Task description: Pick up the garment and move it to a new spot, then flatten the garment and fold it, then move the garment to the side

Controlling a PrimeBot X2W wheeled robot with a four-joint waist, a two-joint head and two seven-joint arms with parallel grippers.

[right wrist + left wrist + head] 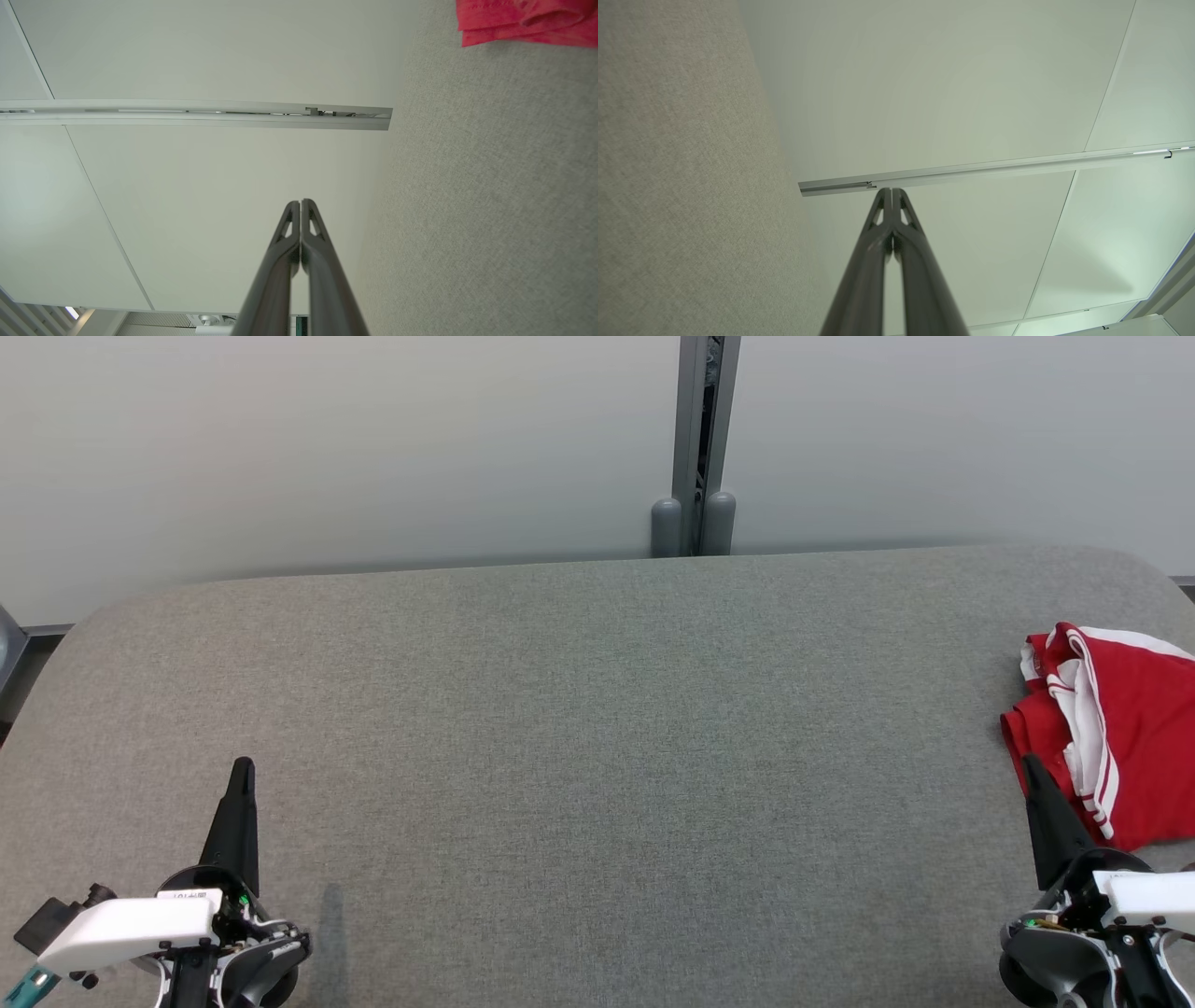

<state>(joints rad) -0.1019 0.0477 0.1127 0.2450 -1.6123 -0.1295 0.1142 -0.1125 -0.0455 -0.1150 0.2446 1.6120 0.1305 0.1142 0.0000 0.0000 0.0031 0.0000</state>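
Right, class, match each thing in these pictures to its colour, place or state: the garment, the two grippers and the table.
Column one:
1. garment
2. left gripper
3. right gripper
4. table

Column two:
A. grey, cloth-like surface
B. red with white stripes, at the right edge
C. shut, lower left, above bare surface
D. shut, lower right, close by the red cloth

Pairs: 1-B, 2-C, 3-D, 4-A
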